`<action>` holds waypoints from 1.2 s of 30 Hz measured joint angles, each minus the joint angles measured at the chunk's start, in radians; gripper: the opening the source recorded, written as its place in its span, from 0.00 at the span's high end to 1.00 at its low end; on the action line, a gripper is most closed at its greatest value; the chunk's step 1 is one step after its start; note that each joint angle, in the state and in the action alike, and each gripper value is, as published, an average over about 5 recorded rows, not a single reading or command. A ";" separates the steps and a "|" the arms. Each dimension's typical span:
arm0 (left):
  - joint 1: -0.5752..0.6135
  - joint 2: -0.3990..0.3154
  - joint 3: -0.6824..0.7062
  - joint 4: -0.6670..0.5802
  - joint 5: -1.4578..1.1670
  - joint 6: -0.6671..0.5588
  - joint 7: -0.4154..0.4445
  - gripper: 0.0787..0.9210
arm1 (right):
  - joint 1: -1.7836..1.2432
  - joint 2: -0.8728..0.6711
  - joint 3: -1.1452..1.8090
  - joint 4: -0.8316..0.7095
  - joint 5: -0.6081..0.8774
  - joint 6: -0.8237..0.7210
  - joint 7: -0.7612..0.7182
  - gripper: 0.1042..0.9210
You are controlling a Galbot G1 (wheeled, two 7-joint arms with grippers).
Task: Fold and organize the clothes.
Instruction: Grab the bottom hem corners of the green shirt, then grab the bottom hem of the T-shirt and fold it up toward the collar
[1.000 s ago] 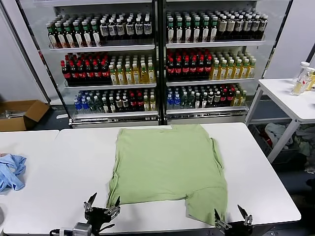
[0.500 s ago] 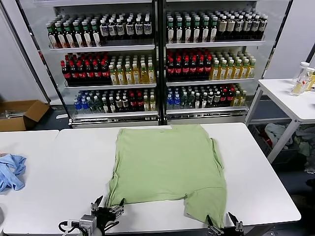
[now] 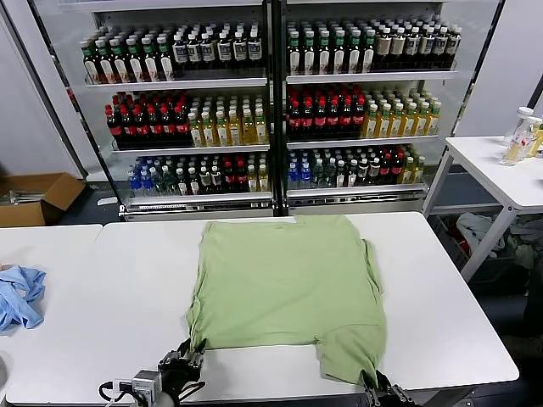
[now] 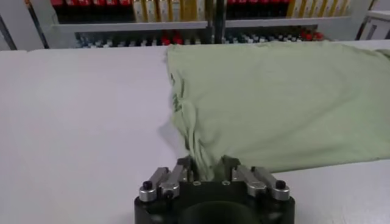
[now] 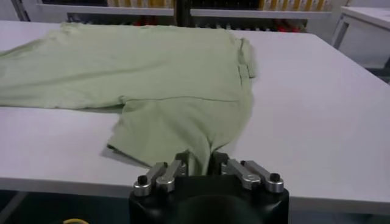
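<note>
You are near the start of this job. The white table [image 3: 110, 280] fills the lower half of the head view, and the light green polo shirt [image 3: 284, 284] lies spread on it at the centre of the frame, plain side up, mostly flat. One fold seems already in: a straight edge crosses the lower centre of the frame, and a narrower flap hangs past it towards the lower right. Judging from that, most of the folding is still ahead of you, and nothing has been tidied into a finished bundle yet.

Behind the table, across the top half of the frame, stands the drinks cooler [image 3: 271, 102] with its rows of bottles. At the far left edge, a light blue garment [image 3: 19, 297] sits crumpled, well apart from the shirt.

Now the fingers. Your left gripper [image 4: 207, 173] sits at the bottom left of centre in the head view, at the shirt's near left corner. In its wrist view the fingers are drawn in close with a bunched ridge of green cloth running between them, so it is pinching that corner.

Your right gripper [image 5: 201, 163] is at the bottom edge, right of centre, at the tip of the hanging flap. Its fingers are clenched tight on the flap's edge, with cloth puckering up from between them.

Both corners look taken, so the next lift seems ready.
</note>
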 measured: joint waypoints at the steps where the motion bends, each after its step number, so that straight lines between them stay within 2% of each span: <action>1: 0.003 0.002 -0.002 -0.004 -0.009 0.001 0.002 0.90 | -0.002 -0.002 0.003 0.004 0.000 0.004 -0.002 0.99; 5: 0.020 0.009 -0.013 -0.029 -0.045 0.005 0.010 0.98 | -0.010 -0.012 0.019 0.029 0.003 0.027 -0.005 1.00; 20: 0.029 0.049 -0.069 -0.141 -0.163 0.005 0.035 0.99 | 0.047 -0.068 0.101 0.106 0.051 0.079 0.002 1.00; 36: -0.108 0.140 -0.072 -0.049 -0.337 0.005 0.031 0.99 | 0.305 -0.180 0.084 -0.049 0.151 0.074 0.012 1.00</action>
